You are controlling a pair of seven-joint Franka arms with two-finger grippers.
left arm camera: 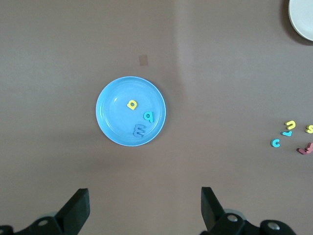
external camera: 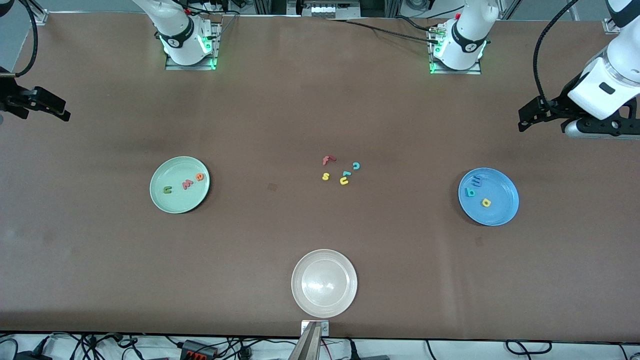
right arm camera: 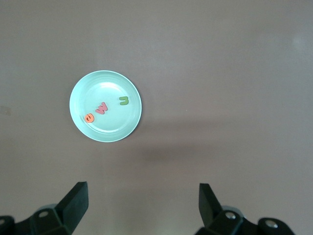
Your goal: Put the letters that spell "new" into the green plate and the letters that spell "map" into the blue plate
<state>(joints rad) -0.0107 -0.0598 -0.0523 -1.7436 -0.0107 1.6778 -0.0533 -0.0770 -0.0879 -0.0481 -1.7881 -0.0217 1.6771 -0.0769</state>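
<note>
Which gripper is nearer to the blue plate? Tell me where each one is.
Left. The left gripper hangs open near the blue plate at its end of the table; the right gripper, also open, is at the other end, by the green plate.

A wide brown tabletop (external camera: 280, 100) filled nearly the whole scene under even, soft light. Black cables (external camera: 150, 345) lay tangled along a pale floor strip past its near edge, and metal framing (external camera: 325, 7) stood past its top edge.
</note>
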